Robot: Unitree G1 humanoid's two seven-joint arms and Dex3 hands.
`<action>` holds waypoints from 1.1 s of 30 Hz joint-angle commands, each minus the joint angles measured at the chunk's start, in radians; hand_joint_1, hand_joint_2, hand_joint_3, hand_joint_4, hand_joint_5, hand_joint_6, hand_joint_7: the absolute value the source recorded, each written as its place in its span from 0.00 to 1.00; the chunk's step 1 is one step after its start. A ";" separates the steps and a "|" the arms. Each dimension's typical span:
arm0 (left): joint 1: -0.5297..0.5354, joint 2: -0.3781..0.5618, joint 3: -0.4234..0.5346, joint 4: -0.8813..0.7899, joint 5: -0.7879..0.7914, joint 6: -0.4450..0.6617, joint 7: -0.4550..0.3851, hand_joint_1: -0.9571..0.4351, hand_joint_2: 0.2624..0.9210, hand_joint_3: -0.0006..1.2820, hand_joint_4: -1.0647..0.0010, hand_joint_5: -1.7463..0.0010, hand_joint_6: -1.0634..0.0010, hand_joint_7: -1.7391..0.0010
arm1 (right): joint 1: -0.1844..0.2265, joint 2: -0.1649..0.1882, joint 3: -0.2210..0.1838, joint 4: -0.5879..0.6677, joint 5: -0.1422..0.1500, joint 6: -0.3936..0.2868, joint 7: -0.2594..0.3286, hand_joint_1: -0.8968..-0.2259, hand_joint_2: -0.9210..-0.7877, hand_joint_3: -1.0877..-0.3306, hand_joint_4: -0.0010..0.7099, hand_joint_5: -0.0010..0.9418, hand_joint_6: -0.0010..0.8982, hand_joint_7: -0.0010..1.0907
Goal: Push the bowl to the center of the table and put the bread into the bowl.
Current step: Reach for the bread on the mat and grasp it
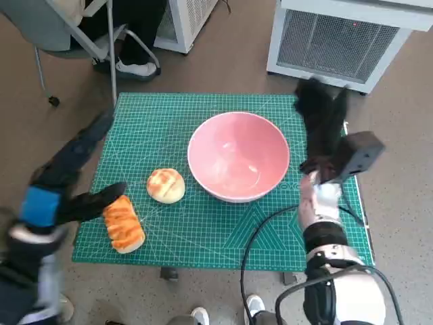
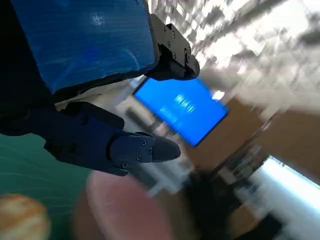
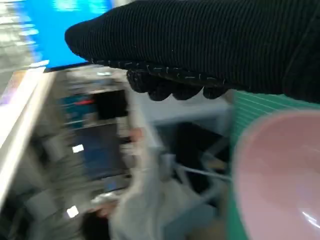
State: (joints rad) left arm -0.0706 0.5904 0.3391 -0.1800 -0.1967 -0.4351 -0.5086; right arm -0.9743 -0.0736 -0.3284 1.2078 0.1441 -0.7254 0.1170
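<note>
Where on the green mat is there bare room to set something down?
Bare green cutting mat lies along the far edge behind the pink bowl, and along the near edge right of the long orange loaf. Crowded: the near-left corner, holding the round bun, loaf and left hand.

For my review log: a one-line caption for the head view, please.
Empty pink bowl mid-mat, two breads beside it, both hands holding nothing.

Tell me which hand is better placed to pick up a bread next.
Probably the left hand. It hangs open at the mat's left edge, close to the long bread and round bun. The right hand is beside the pink bowl, on its right side.
</note>
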 commanded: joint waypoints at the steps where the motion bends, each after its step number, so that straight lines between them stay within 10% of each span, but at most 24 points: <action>1: 0.043 0.151 0.049 -0.013 -0.007 0.021 -0.118 0.29 1.00 0.20 0.74 1.00 0.61 0.99 | 0.008 -0.006 0.035 -0.072 0.003 -0.101 0.099 0.52 0.00 0.33 0.33 0.02 0.00 0.59; 18: 0.075 0.473 0.024 -0.027 0.169 0.127 -0.342 0.41 0.97 0.01 0.72 1.00 0.56 0.99 | 0.070 -0.020 0.107 -0.368 0.206 -0.176 0.517 0.44 0.00 0.41 0.38 0.03 0.00 0.61; 33: -0.101 0.461 -0.228 0.204 0.369 -0.144 -0.309 0.47 0.87 0.00 0.69 1.00 0.54 0.98 | 0.098 -0.016 0.123 -0.402 0.203 -0.173 0.528 0.45 0.00 0.43 0.40 0.03 0.00 0.60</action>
State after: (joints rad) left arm -0.1283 1.0535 0.1498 -0.0158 0.1384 -0.5409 -0.8302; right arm -0.9019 -0.0894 -0.2099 0.7986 0.3506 -0.9100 0.6480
